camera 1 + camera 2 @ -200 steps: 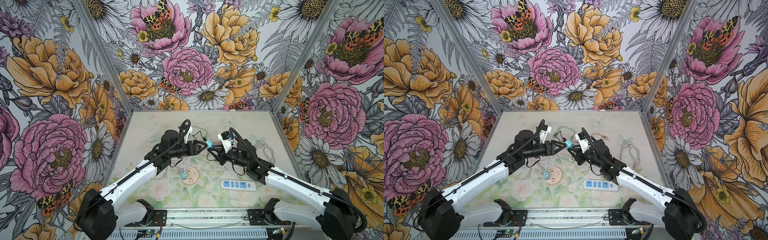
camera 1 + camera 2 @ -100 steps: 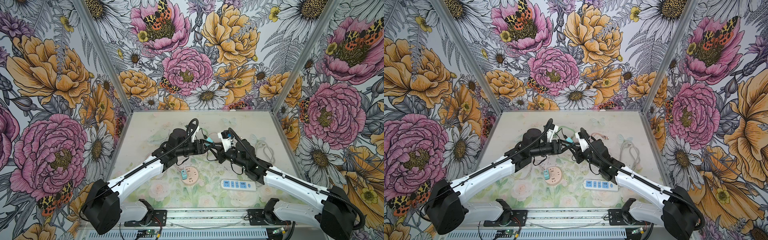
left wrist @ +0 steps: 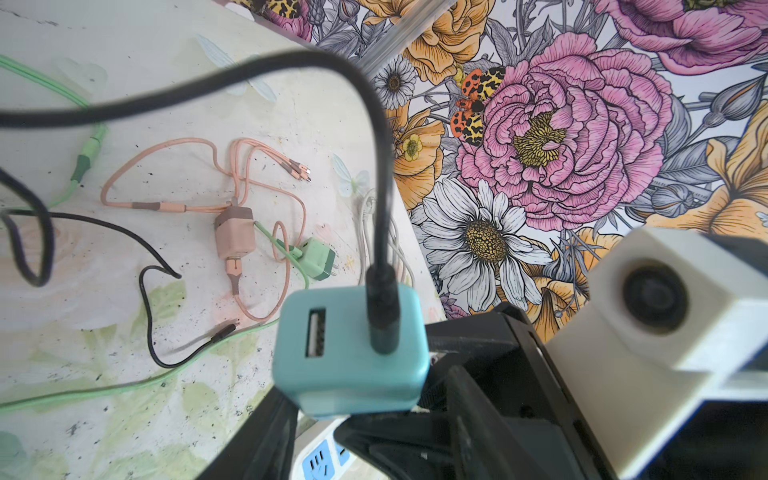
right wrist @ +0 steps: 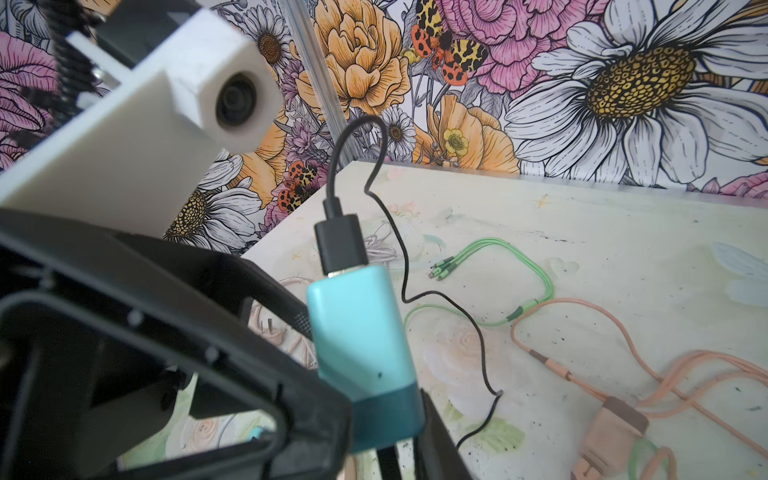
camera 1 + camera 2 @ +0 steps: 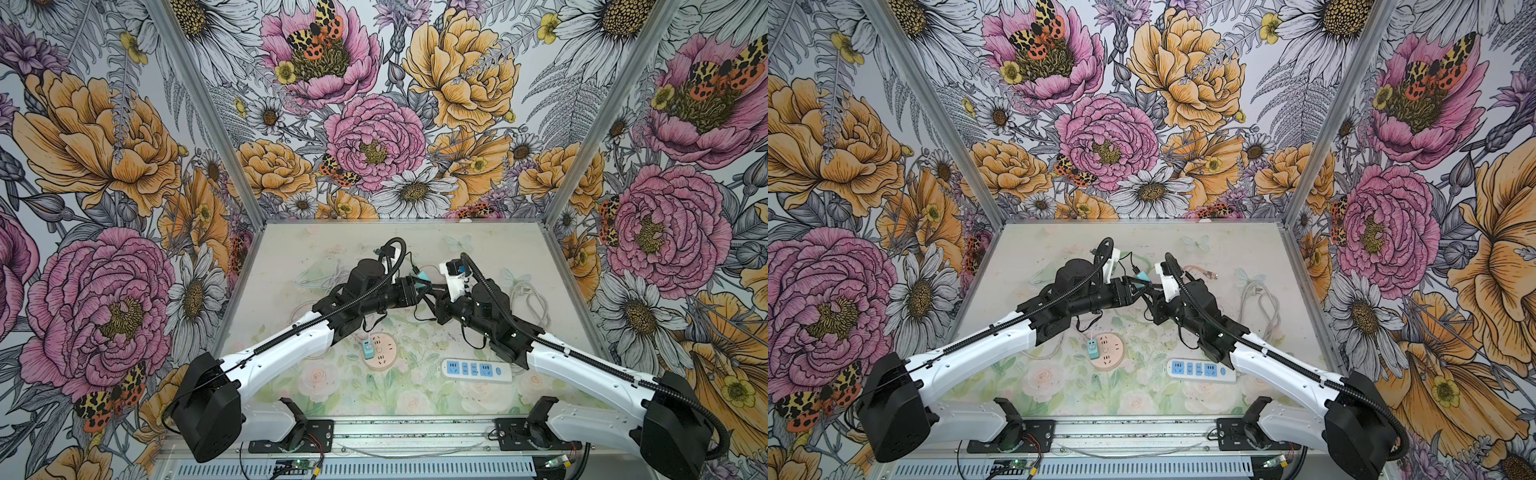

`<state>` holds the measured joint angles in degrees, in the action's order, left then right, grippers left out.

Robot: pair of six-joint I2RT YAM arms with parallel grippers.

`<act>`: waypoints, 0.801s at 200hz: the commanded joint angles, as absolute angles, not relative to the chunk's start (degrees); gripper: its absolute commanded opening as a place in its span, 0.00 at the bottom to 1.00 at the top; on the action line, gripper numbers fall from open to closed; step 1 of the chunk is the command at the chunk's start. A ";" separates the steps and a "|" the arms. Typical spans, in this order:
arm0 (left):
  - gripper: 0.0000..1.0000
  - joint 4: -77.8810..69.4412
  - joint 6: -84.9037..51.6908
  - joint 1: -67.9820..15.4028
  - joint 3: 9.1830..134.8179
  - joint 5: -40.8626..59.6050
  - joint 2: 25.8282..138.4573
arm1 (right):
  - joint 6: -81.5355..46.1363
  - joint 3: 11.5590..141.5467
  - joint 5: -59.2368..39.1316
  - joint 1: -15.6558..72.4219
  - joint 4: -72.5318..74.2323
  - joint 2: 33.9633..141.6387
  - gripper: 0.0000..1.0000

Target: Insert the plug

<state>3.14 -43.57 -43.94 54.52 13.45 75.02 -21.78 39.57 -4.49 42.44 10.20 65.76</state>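
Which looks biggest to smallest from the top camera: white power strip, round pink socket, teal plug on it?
In a top view:
1. white power strip, the longest
2. round pink socket, nearly as big
3. teal plug, clearly smallest

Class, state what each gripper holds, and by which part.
Right gripper clamps the teal charger by its darker base end. Left gripper flanks its body; grip unclear.

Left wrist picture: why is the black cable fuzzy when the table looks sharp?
In the left wrist view, the black cable looping near the lens is out of focus, the teal charger slightly soft, the pink cable behind crisp; in the right wrist view, the white camera housing blurs likewise.
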 commanded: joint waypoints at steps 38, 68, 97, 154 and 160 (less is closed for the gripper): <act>0.57 1.31 -42.49 -47.64 57.22 7.61 78.72 | -23.51 39.05 -6.11 44.16 16.63 64.65 0.00; 0.53 1.23 -42.76 -48.16 57.69 6.62 79.92 | -23.38 38.77 -5.65 44.16 16.65 63.74 0.00; 0.46 1.22 -42.37 -48.58 58.43 7.91 80.59 | -23.20 38.50 -4.49 44.19 16.52 63.42 0.00; 0.38 13.90 -33.64 -46.61 61.26 5.70 77.82 | -23.06 41.06 -3.33 44.20 9.49 62.48 0.38; 0.37 16.14 -31.64 -45.59 61.66 6.07 76.90 | -22.60 41.62 -3.46 44.21 7.60 62.04 0.41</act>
